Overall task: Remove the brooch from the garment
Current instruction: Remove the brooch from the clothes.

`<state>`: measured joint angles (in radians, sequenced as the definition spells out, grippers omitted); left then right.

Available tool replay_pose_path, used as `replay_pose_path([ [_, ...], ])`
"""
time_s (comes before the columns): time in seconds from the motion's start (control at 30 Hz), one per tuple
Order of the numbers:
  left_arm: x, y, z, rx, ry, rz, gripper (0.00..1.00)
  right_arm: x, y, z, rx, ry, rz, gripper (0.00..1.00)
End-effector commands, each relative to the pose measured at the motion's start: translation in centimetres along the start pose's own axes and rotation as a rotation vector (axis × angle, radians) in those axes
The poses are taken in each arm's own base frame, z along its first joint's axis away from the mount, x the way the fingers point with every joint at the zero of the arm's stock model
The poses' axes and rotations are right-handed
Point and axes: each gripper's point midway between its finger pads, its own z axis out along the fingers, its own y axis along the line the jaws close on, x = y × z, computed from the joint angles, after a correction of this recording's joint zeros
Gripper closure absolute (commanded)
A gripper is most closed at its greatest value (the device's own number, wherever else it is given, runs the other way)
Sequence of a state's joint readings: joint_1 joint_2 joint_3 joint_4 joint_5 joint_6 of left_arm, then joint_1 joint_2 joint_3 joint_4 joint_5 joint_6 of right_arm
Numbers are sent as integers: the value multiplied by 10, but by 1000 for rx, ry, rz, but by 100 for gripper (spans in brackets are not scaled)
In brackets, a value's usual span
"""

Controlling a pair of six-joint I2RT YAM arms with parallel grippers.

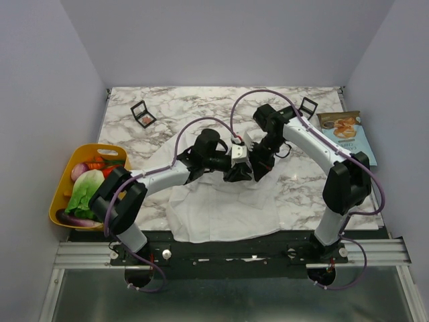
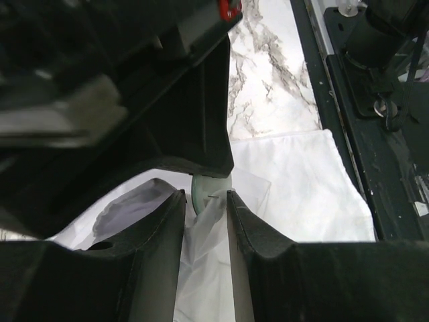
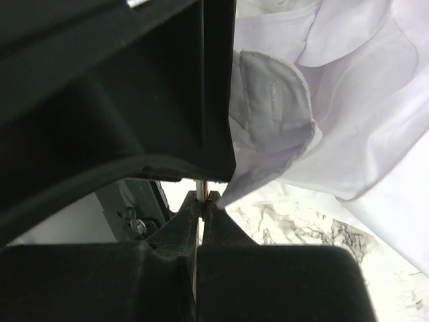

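Observation:
The white garment [image 1: 221, 211] lies crumpled at the table's near middle, and one part of it is lifted between the two grippers. My left gripper [image 1: 238, 174] is partly open and closing on a thin layer of that fabric [image 2: 201, 255], which shows in the gap between its fingers [image 2: 161, 248]. Just past the left gripper's [image 2: 205, 196] fingertips sits the brooch [image 2: 201, 191], a small greenish disc seen from its back. My right gripper [image 1: 258, 168] is shut on the brooch's thin green and orange-red edge [image 3: 204, 190], its tips [image 3: 203, 198] touching the left gripper's. The shirt's collar and pocket [image 3: 275, 100] hang beside it.
A yellow basket [image 1: 57, 201] of vegetables stands at the left edge. Two small black makeup palettes [image 1: 143, 113] [image 1: 308, 106] lie at the back of the marble table [image 1: 181, 107]. A blue snack packet [image 1: 348, 134] lies at the right. The arm bases [image 2: 382, 60] line the near edge.

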<state>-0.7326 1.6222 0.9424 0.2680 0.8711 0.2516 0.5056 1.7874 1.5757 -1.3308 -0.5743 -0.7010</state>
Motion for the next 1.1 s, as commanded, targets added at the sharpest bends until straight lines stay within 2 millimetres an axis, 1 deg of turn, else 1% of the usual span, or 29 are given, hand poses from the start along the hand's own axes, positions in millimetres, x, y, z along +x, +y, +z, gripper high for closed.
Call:
replay_pose_path([
  [0.0,-13,-2,-3,50,-67,-22,60,28,41,-11,-121,90,72,99],
  [0.07,-14,-4,-3,61,-71,-22,60,25,42,-12,-121,76,64,99],
  [0.2,-9,-10,-2,100,-63,-38,62,19,43,-16,-119,59,51,99],
  [0.37,-7,-15,-1,137,-56,-62,62,17,45,-15,-137,46,51,99],
  [0.5,-5,-16,1,151,-52,-86,64,14,48,-16,-149,29,35,99],
  [0.7,-12,-12,1,136,-91,-111,66,21,49,-13,-156,47,32,99],
  [0.73,-15,-8,-1,128,-105,-105,67,21,49,-12,-157,47,32,99],
  [0.83,-15,-8,-3,138,-116,-128,70,22,49,-11,-158,45,35,99],
  [1.07,-15,-13,-2,181,-115,-151,81,17,48,-12,-158,33,25,99],
])
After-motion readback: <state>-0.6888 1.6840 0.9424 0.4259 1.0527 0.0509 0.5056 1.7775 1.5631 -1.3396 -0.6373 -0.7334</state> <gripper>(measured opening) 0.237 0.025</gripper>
